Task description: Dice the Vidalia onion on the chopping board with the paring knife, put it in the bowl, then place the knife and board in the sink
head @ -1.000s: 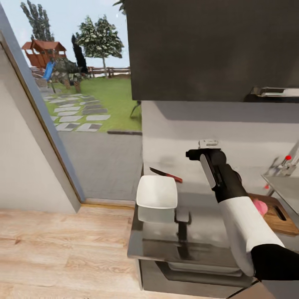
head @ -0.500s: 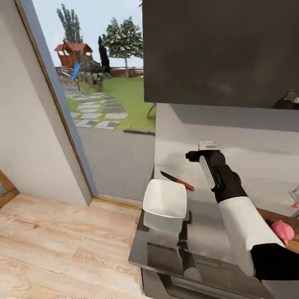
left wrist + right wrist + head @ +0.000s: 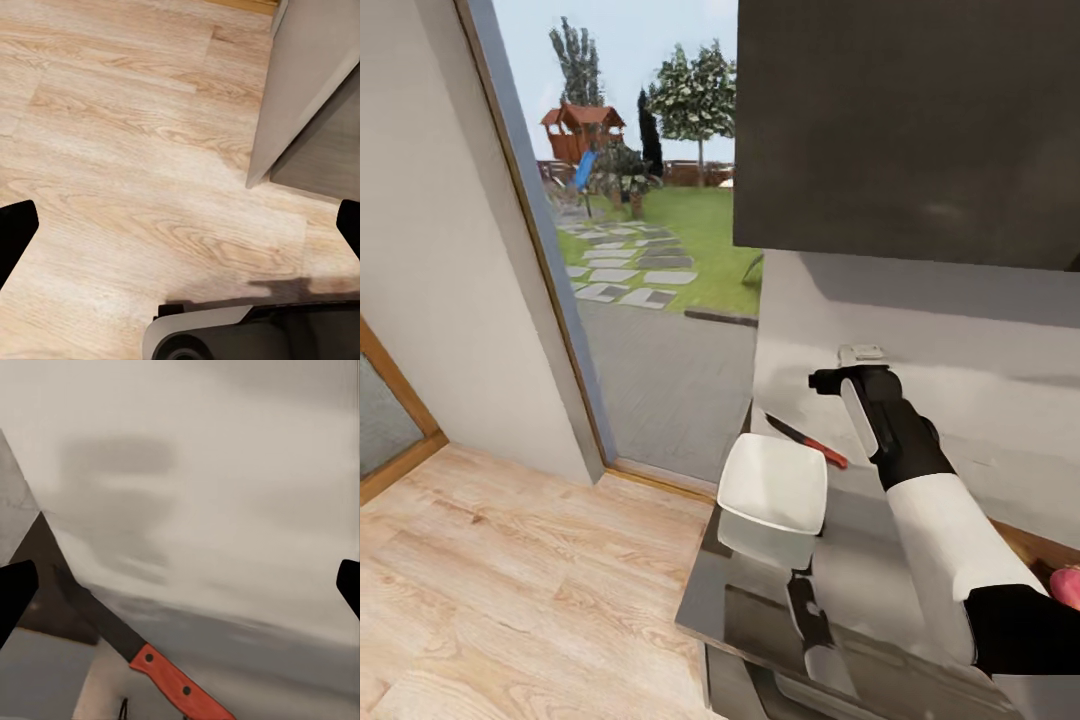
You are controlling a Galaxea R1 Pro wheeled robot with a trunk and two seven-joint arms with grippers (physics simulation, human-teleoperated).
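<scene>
The onion (image 3: 1067,586) is out of the sink, on the board (image 3: 1042,548); no dicing shows. The right tool (image 3: 838,368) hangs spread and empty above the knife (image 3: 807,441), which lies behind the empty bowl (image 3: 773,484) on the surface (image 3: 865,590); cutting, filling and sink steps remain.

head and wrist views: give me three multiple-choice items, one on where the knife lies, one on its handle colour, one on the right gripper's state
1. Where does the paring knife lie?
A. in the bowl
B. on the countertop behind the bowl
C. on the floor

2. What colour is its handle?
A. red
B. blue
C. white

3. How is the right gripper?
A. shut on the knife
B. shut on the bowl
C. open, holding nothing

Answers: 1 B, it rests on the countertop past the bowl. 2 A, the right wrist view shows a red handle. 3 C, its fingertips stand wide apart at that view's edges, the knife lying untouched between them.
</scene>
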